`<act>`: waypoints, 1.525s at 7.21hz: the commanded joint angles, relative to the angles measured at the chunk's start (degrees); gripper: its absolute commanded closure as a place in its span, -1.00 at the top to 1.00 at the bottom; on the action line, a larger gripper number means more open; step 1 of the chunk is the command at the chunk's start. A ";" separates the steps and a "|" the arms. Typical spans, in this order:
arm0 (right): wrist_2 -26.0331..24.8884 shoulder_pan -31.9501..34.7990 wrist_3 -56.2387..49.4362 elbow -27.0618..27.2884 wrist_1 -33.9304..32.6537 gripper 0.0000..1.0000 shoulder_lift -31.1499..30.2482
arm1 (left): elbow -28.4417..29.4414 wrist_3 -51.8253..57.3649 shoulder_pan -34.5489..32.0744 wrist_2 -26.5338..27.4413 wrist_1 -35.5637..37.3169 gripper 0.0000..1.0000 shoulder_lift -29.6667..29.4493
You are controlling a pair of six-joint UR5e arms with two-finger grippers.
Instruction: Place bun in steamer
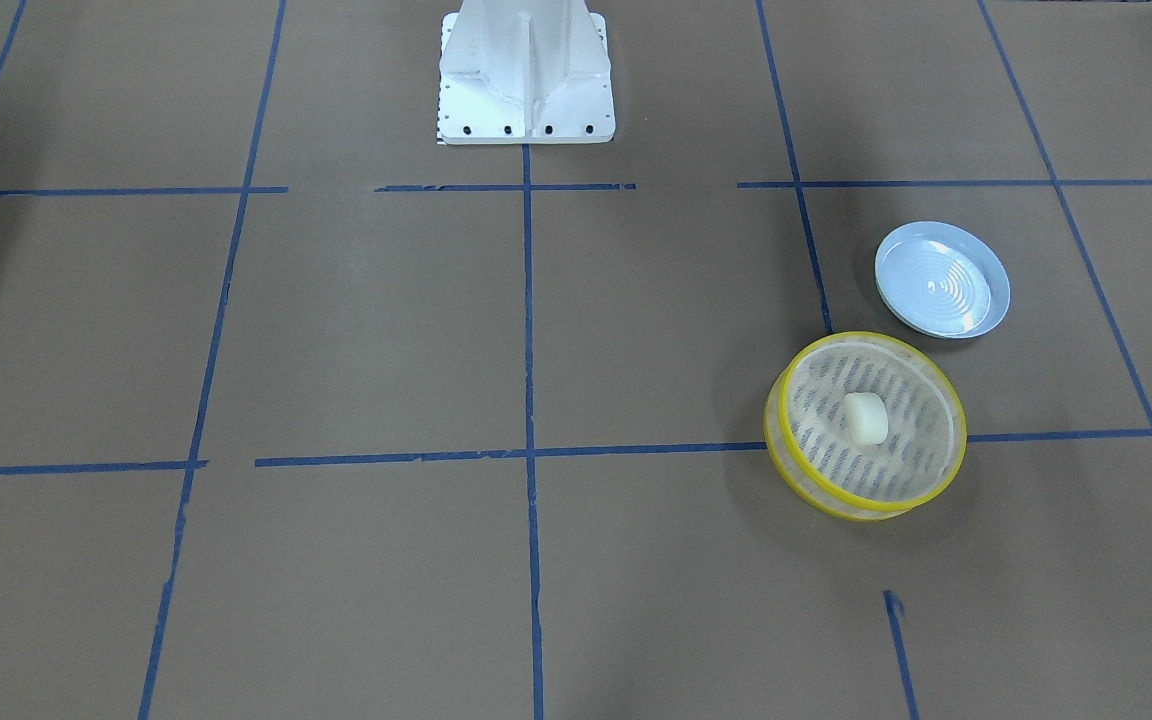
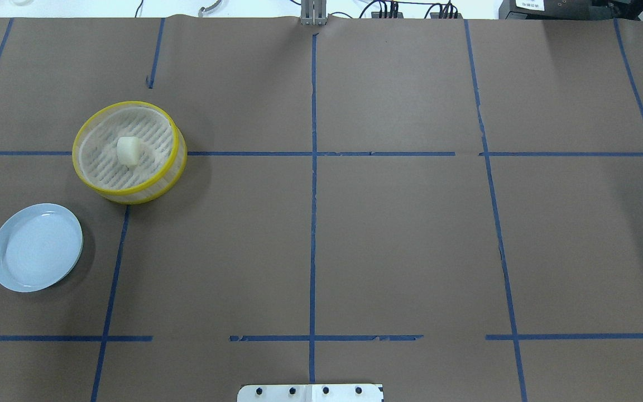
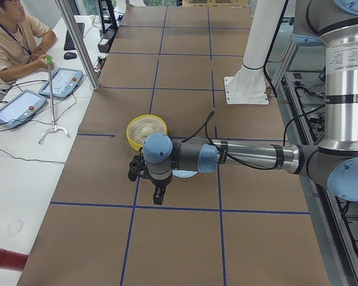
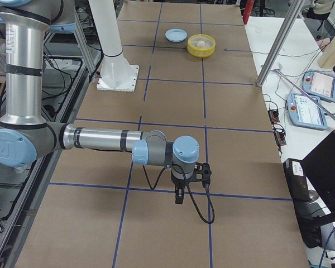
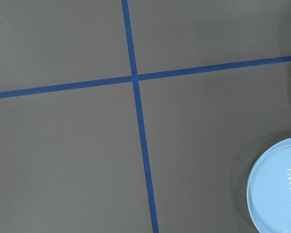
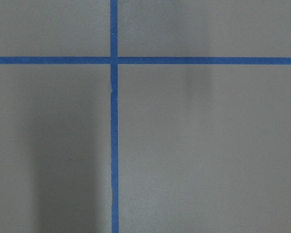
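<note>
The cream-white bun [image 1: 864, 417] lies in the middle of the yellow-rimmed steamer [image 1: 916, 440], on its slotted base. Both also show in the overhead view, the bun [image 2: 129, 150] inside the steamer [image 2: 154, 134] at the left. My left gripper [image 3: 146, 179] shows only in the exterior left view, hanging over the table near the plate and apart from the steamer [image 3: 146, 140]. I cannot tell whether it is open or shut. My right gripper [image 4: 190, 178] shows only in the exterior right view, far from the steamer [image 4: 201, 47]. I cannot tell its state either.
A pale blue ridged plate [image 2: 37, 247] sits empty beside the steamer, nearer the robot's base; its edge shows in the left wrist view [image 5: 281, 189]. A white post stands at the middle of the table's edge. Blue tape lines cross the brown paper.
</note>
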 commanded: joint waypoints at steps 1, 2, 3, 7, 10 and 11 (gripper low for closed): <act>0.00 0.00 0.00 0.00 0.00 1.00 0.00 | -0.33 0.08 -0.08 0.02 0.10 1.00 0.03; 0.00 0.00 0.00 0.00 0.00 1.00 0.00 | -0.34 -0.01 -0.08 0.02 0.18 1.00 0.03; 0.00 0.00 0.00 0.00 0.00 1.00 0.00 | -0.68 -0.01 -0.17 0.02 0.18 1.00 0.20; 0.00 0.00 0.00 0.00 0.00 1.00 0.00 | -1.92 -0.19 -0.26 0.02 0.18 1.00 0.03; 0.00 0.00 0.00 0.00 0.09 1.00 0.00 | -2.27 -0.36 -0.26 0.02 0.18 1.00 0.21; 0.00 0.00 0.00 0.00 0.00 1.00 0.00 | -2.27 -0.36 -0.26 0.02 0.18 1.00 0.38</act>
